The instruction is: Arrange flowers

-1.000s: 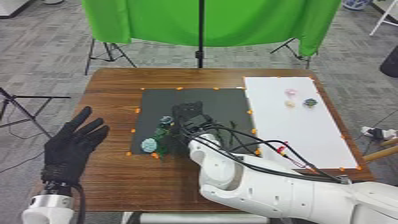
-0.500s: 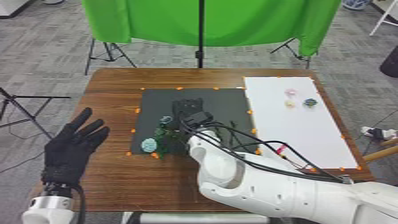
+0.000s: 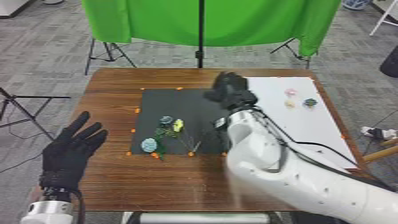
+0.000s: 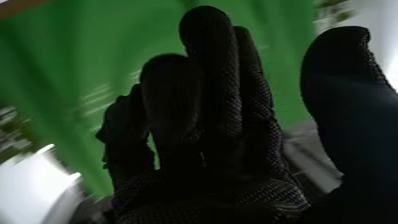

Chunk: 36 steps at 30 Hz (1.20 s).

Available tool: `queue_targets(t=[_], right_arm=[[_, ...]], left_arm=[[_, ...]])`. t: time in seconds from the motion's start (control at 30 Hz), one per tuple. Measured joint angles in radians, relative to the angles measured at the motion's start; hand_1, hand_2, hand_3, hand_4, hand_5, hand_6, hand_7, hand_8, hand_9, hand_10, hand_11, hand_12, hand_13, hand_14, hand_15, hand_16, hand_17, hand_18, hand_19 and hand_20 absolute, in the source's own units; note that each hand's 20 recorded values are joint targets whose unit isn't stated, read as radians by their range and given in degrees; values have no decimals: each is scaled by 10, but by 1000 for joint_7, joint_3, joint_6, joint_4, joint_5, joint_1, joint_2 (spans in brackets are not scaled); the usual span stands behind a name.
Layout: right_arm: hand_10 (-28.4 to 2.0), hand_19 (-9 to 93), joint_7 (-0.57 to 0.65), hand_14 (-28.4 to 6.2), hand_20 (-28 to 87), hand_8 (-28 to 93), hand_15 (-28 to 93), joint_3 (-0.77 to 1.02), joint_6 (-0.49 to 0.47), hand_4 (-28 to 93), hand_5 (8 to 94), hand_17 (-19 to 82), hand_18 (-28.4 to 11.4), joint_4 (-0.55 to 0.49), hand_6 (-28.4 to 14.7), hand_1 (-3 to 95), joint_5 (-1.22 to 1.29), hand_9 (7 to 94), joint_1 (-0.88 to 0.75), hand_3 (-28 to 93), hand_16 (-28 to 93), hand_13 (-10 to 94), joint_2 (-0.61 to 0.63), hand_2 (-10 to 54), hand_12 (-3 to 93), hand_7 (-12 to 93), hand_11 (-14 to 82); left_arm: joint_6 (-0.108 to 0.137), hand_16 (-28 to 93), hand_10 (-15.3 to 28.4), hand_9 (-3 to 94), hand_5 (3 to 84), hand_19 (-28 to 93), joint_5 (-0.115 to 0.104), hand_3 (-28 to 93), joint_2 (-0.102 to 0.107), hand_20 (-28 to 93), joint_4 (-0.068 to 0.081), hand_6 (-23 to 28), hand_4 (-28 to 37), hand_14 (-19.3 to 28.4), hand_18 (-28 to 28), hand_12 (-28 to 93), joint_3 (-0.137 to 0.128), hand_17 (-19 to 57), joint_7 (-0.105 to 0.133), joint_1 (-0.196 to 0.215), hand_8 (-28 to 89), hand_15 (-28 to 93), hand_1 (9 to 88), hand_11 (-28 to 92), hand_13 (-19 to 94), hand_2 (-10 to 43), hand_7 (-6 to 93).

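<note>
In the head view my right hand (image 3: pixel 233 91) is above the border between the black mat and the white board, its fingers raised and holding nothing. The right wrist view shows that hand (image 4: pixel 218 125) with straight fingers and the thumb apart. On the mat lie a pale blue flower (image 3: pixel 149 145), a smaller dark blue flower (image 3: pixel 166 120) and a yellow flower (image 3: pixel 179 125), with green leaves and thin stems among them. A pink flower (image 3: pixel 290 92), a cream one (image 3: pixel 289 104) and a blue one (image 3: pixel 310 102) rest on the board. My left hand (image 3: pixel 69 155) stands open left of the mat.
The black mat (image 3: pixel 191 100) and the white board (image 3: pixel 311 127) lie side by side on the brown table (image 3: pixel 115 110), with orange markers along their edges. Behind the table hang green cloths (image 3: pixel 213 25) around a dark stand.
My right hand has moved up and to the right, away from the middle of the mat, uncovering the yellow flower and stems. My left hand has barely shifted.
</note>
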Motion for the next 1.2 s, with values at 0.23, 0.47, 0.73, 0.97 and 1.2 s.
queue_targets(t=[0.23, 0.47, 0.73, 0.97, 1.2], right_arm=[[-138, 841, 26, -112, 459, -121, 707, 50, -54, -283, 634, 228, -241, 97, -10, 352, 64, 696, 21, 772, 151, 613, 172, -95, 151, 137, 279], [-145, 816, 27, -119, 451, -127, 706, 21, -117, -283, 602, 205, -228, 203, 1, 351, 92, 633, 57, 789, 133, 566, 263, -95, 142, 150, 247], [-139, 813, 15, -117, 452, -133, 709, 20, -217, -283, 602, 204, -227, 263, 10, 355, 96, 642, 51, 790, 122, 571, 253, -95, 143, 155, 246], [-119, 816, 9, -102, 449, -136, 698, -14, -313, -282, 657, 217, -222, 361, 21, 378, 83, 705, 57, 788, 118, 611, 180, -95, 145, 157, 260], [-72, 861, 12, -53, 423, -8, 675, -18, -334, -283, 850, 277, -204, 393, 38, 522, 27, 891, 75, 694, 167, 731, 146, -95, 262, 155, 214]], left_arm=[[0, -84, 202, 346, 359, 538, 1, 792, -8, 152, 0, 73, -283, 284, 263, 112, 0, -94, 0, 7, -99, 505, 214, 232, 239, 50, 117], [1, -85, 203, 345, 358, 540, 0, 794, -9, 152, -1, 74, -283, 284, 263, 112, 0, -95, 9, 7, -99, 507, 213, 232, 238, 50, 117], [1, -84, 203, 347, 359, 539, 3, 792, -17, 152, -3, 75, -283, 284, 263, 112, -1, -94, -2, 6, -97, 505, 215, 229, 239, 51, 114], [1, -84, 202, 347, 359, 538, 5, 793, -30, 152, -3, 75, -283, 284, 263, 112, 0, -93, -14, -4, -97, 506, 216, 230, 238, 50, 114], [2, -86, 203, 345, 358, 540, 2, 795, -26, 151, -3, 76, -283, 284, 262, 111, 7, -95, -14, -8, -97, 507, 215, 232, 237, 50, 116]])
